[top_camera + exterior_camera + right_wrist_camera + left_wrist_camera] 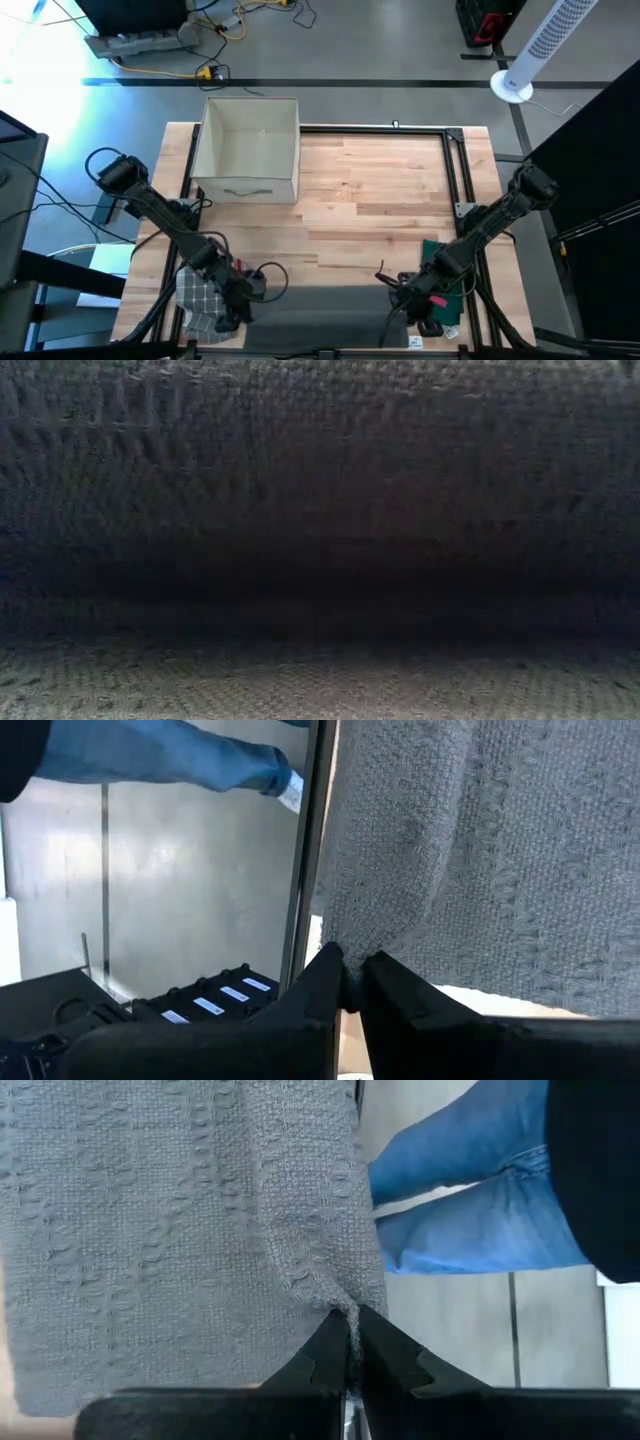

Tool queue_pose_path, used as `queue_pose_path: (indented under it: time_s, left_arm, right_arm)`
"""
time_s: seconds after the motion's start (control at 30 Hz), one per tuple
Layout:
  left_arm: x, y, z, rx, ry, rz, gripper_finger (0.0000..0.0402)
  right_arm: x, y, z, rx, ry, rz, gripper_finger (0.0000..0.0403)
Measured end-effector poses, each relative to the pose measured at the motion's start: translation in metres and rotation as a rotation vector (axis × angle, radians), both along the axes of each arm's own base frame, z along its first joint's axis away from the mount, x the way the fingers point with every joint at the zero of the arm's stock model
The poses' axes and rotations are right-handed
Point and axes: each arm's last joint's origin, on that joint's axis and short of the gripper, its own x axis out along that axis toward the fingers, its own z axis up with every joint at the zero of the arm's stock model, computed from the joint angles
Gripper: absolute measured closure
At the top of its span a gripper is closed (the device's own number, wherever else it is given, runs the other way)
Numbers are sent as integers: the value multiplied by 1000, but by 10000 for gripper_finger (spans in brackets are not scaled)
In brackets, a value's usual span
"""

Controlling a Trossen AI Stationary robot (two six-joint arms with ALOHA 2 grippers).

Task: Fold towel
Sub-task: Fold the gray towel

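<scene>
Because a fold starts from the corners, each hand pinches one near corner of the grey towel point(320, 315), which lies along the near edge of the tabletop point(380, 190). Left hand point(352, 1342) and right hand point(350, 978) are both closed tight on cloth, well apart, so the edge stays stretched and can likely be carried toward the far side together.

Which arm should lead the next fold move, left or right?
Neither alone, I'd judge. The left gripper and right gripper are each shut on an edge of the grey towel at the table's near edge, symmetrically placed, so both should carry it together.
</scene>
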Motion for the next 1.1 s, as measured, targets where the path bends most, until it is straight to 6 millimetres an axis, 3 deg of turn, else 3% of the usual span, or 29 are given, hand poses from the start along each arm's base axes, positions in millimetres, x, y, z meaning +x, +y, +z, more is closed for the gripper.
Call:
queue_pose_path:
  time_s: [0.27, 0.57, 0.73, 0.87, 0.97, 1.1]
  left_arm:
    - [-1, -4, 2, -8, -29, 10, 388]
    - [-3, -6, 2, -69, 39, -12, 275]
    - [-5, -3, 0, -42, 70, -29, 247]
    - [-6, 1, -4, 34, 75, 20, 244]
    - [-6, 3, -6, 106, 33, 77, 244]
    - [-3, -9, -14, 126, -33, 39, 251]
  right_arm:
    - [0, 1, -1, -5, -1, -3, 389]
    - [-4, 0, -3, -16, 46, 12, 254]
    - [-5, -2, -4, -20, 80, 13, 213]
    - [-4, -4, -4, -51, 86, -52, 209]
    - [1, -4, -4, -102, -10, -137, 217]
    - [9, -2, -15, -128, -128, -155, 239]
